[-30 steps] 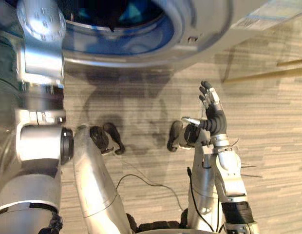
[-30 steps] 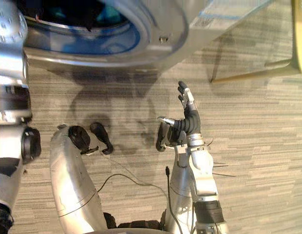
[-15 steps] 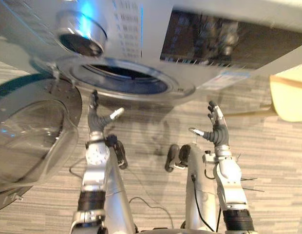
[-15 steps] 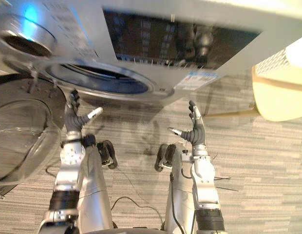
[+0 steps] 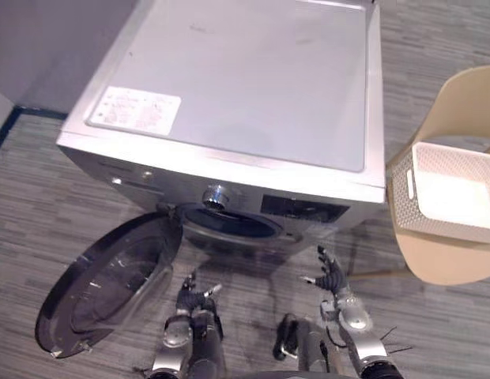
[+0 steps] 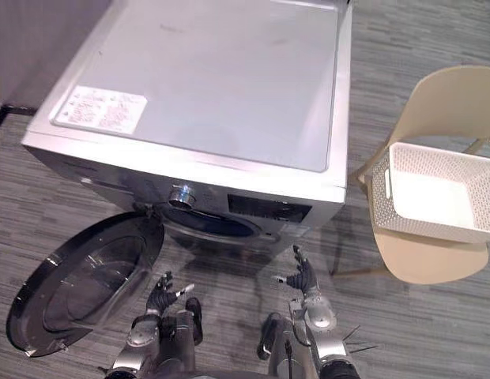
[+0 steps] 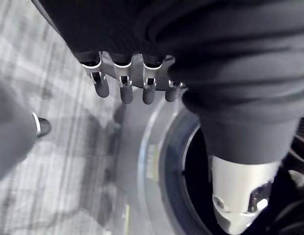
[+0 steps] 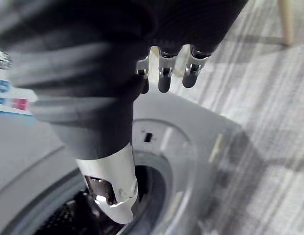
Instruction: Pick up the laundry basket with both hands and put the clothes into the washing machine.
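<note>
A white perforated laundry basket rests on a beige chair to the right of the washing machine; its inside looks plain white. The machine's round door hangs open to the left, baring the dark drum opening. My left hand and right hand are raised low in front of the machine, both open and holding nothing, apart from the basket. In the wrist views straight fingers and fingers point toward the drum opening.
A white label lies on the machine's flat grey top. Striped grey floor surrounds the machine. The open door takes up the floor space at the front left; the chair stands close to the machine's right side.
The whole picture has shifted: the camera has pulled up and back, now taking in the machine's top and the chair with the basket. Both hands stay open and empty.
</note>
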You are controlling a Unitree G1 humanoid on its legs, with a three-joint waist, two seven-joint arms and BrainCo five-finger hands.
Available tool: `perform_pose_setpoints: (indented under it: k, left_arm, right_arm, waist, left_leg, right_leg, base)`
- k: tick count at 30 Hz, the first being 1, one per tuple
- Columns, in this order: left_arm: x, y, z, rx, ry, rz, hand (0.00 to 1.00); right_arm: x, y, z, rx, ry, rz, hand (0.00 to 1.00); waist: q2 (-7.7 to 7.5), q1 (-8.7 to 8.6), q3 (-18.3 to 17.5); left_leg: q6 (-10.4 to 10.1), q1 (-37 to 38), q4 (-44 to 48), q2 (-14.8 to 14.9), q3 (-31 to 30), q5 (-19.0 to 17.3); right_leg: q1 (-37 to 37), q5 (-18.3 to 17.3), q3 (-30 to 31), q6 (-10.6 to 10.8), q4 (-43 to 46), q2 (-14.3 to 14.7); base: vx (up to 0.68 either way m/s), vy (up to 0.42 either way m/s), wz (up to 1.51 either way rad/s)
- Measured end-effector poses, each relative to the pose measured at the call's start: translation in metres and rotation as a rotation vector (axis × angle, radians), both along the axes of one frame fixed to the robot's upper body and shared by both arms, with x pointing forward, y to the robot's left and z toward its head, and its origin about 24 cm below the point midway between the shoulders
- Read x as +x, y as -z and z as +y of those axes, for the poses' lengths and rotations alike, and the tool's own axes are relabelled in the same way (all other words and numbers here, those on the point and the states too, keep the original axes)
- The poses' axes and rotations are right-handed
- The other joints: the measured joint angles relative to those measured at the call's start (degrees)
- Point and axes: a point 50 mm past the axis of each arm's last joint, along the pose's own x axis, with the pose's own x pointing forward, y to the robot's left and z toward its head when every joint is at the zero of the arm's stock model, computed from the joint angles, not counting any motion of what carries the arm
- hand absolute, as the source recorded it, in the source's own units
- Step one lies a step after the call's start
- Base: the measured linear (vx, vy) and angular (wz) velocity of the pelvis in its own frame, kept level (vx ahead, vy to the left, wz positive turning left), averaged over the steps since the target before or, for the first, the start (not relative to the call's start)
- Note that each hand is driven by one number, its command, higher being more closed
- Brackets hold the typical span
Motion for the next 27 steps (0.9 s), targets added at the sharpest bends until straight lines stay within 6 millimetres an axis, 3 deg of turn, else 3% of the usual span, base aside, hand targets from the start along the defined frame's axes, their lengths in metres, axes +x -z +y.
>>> perform_pose_setpoints:
  k: [2, 5, 10, 13, 14, 16, 20, 24, 27]
  left_arm:
    - [-0.008, 0.007, 0.007, 0.025, 0.005, 0.054, 0.00]
    - [-0.001, 0.005, 0.009, 0.042, 0.016, 0.041, 0.00]
    - [0.002, 0.004, 0.003, 0.060, 0.068, 0.039, 0.00]
    - [-0.001, 0.005, 0.001, 0.056, 0.075, 0.044, 0.00]
    - [0.002, 0.003, -0.003, 0.051, 0.086, 0.031, 0.00]
    - [0.013, -0.007, -0.005, 0.056, 0.102, -0.034, 0.00]
    - [0.025, -0.021, 0.008, 0.103, 0.112, -0.112, 0.00]
    - [0.015, -0.016, 0.008, 0.100, 0.115, -0.083, 0.00]
    - [0.009, -0.013, 0.008, 0.098, 0.111, -0.066, 0.00]
  right_arm:
    - [-0.005, 0.009, -0.005, -0.014, 0.005, 0.051, 0.00]
    - [-0.014, 0.018, -0.015, -0.031, 0.022, 0.107, 0.00]
    - [-0.014, 0.023, -0.019, -0.031, 0.044, 0.140, 0.00]
    - [-0.016, 0.025, -0.024, -0.027, 0.081, 0.150, 0.00]
    - [-0.020, 0.026, -0.030, -0.043, 0.095, 0.164, 0.00]
    - [-0.032, 0.031, -0.047, -0.066, 0.154, 0.200, 0.00]
    - [-0.035, 0.038, -0.031, -0.025, 0.145, 0.236, 0.00]
    - [-0.034, 0.038, -0.028, -0.021, 0.139, 0.234, 0.00]
    - [-0.024, 0.033, -0.027, -0.029, 0.130, 0.210, 0.00]
  waist:
    - [0.21, -0.28, -0.14]
    - [0.60, -0.38, -0.43]
    - [1.04, -0.10, -0.96]
    - [1.40, -0.29, -2.00]
    - [1.73, -1.40, -2.22]
    - [4.53, -2.77, -3.94]
    - [2.33, -2.58, -4.16]
    - [2.32, -2.38, -4.13]
    - [2.22, -1.45, -3.49]
  left_leg:
    - [-0.08, 3.62, -6.26, -1.36, -0.46, 4.35]
    - [0.03, 4.65, -11.30, -3.36, -3.52, 10.13]
    - [1.47, 6.36, -14.83, -4.54, -1.28, 15.70]
    - [3.46, 10.06, -14.08, -3.75, 4.92, 12.30]
    - [3.25, 12.05, -14.46, -3.56, 6.46, 11.72]
    - [3.10, 14.76, -21.13, -4.71, 6.11, 11.67]
    - [3.79, 15.46, -23.57, -6.85, 6.23, 12.73]
    - [4.48, 16.52, -24.99, -8.15, 6.45, 13.20]
    - [5.21, 15.12, -25.68, -8.64, 8.66, 13.74]
  right_leg:
    - [4.69, 2.54, -2.35, 0.32, -5.91, 0.41]
    - [9.27, 4.89, -7.55, 0.54, -11.80, 0.43]
    - [14.11, 6.80, -12.80, 0.09, -15.43, 0.31]
    - [16.70, 8.03, -15.20, 0.12, -17.66, -0.70]
    - [18.03, 8.69, -16.04, 1.12, -18.13, -1.14]
    - [19.29, 10.48, -17.41, 2.74, -20.04, -0.76]
    - [19.58, 13.25, -16.63, 3.52, -22.77, -1.04]
    - [19.15, 13.78, -14.89, 3.88, -23.11, -1.92]
    - [15.12, 15.36, -10.35, 3.60, -22.97, -1.93]
  base:
    - [0.08, 0.011, 0.36]
    - [0.04, -0.004, 0.79]
    - [-0.04, 0.026, 0.54]
    - [-0.04, 0.072, 0.15]
    - [0.01, 0.110, 0.39]
    - [-0.04, 0.213, 0.47]
    - [-0.09, 0.196, 0.04]
    - [-0.09, 0.133, -0.08]
    - [-0.10, 0.096, -0.51]
